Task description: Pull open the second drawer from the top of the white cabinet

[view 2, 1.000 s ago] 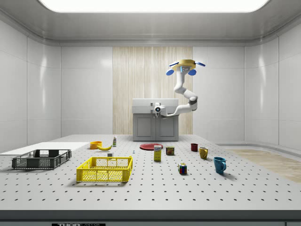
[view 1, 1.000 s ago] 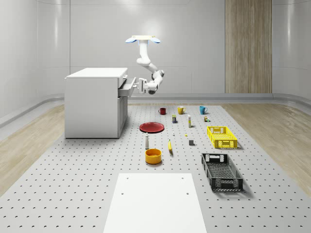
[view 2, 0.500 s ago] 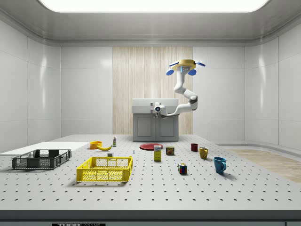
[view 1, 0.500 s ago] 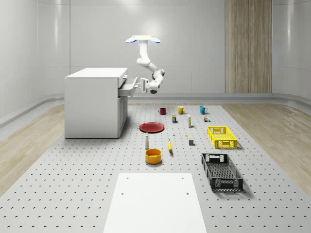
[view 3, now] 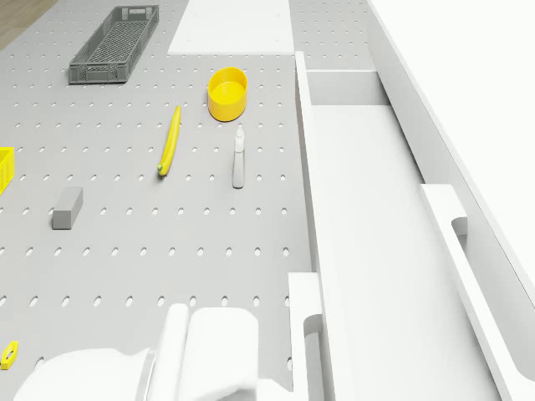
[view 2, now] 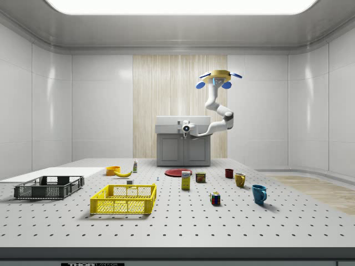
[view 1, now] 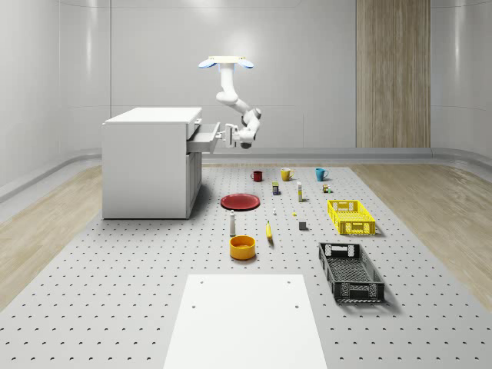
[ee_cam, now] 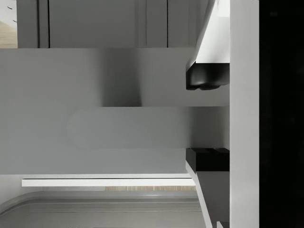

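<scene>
The white cabinet (view 1: pixel 150 161) stands at the whole-scene view's left. Its second drawer (view 1: pixel 204 137) sticks out toward the right, and from the drone view I look down into the drawer's bare inside (view 3: pixel 368 209). The drone (view 1: pixel 225 63) hovers above and to the right of the cabinet's front, with the arm bent down toward it. My gripper (view 1: pixel 228 136) is at the drawer's front, and the side view has the gripper (view 2: pixel 186 128) ahead of the cabinet (view 2: pixel 183 145). In the wrist view the black pads (ee_cam: pixel 204 78) sit on either side of the drawer handle (ee_cam: pixel 133 128), so the gripper (ee_cam: pixel 206 118) is shut on it.
On the perforated floor lie a red plate (view 1: pixel 240 201), a yellow bowl (view 1: pixel 242 247), a banana (view 1: pixel 269 231), a small bottle (view 1: pixel 232 224), a yellow crate (view 1: pixel 350 217), a black crate (view 1: pixel 350 270) and three mugs (view 1: pixel 286 174). A white board (view 1: pixel 244 319) lies in front.
The gripper has moved a little to the whole-scene view's right with the handle, and the drawer has come slightly further out. The drone has held its place.
</scene>
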Available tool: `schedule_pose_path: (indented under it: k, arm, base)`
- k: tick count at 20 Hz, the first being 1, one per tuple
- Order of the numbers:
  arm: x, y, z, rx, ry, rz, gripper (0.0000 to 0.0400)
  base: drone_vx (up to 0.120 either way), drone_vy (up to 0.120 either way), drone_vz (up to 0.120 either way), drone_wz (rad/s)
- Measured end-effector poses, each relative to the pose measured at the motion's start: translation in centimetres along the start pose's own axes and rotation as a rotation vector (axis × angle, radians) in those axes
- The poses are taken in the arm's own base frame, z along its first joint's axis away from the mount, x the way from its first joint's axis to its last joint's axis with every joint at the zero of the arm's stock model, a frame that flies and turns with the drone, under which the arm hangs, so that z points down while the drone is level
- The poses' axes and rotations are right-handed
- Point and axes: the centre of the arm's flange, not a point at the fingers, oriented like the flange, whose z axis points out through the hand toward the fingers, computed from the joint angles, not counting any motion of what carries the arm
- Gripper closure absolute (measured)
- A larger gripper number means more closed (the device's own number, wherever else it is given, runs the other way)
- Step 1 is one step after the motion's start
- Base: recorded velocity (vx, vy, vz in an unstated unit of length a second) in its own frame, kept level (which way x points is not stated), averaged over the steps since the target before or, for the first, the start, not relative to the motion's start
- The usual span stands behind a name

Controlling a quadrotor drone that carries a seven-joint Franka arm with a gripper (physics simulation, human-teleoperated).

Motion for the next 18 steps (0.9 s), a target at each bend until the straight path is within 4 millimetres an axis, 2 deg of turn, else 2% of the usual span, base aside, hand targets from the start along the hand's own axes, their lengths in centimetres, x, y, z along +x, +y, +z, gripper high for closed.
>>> schedule_pose_path:
  k: [2, 13, 15, 18]
  arm:
    - [0.1, 0.0, -0.5, 0.002, -0.003, 0.002, 0.0262]
    - [0.2, 0.1, -4.2, 0.004, -0.003, 0.012, 0.0266]
    - [0.2, 0.1, -4.5, 0.005, -0.005, 0.014, 0.0201]
    - [0.1, 0.1, -4.7, 0.007, -0.007, 0.014, 0.0148]
  base:
    - [0.000, 0.000, 0.000, 0.000]
    - [0.000, 0.000, 0.000, 0.000]
    - [0.000, 0.000, 0.000, 0.000]
    - [0.000, 0.000, 0.000, 0.000]
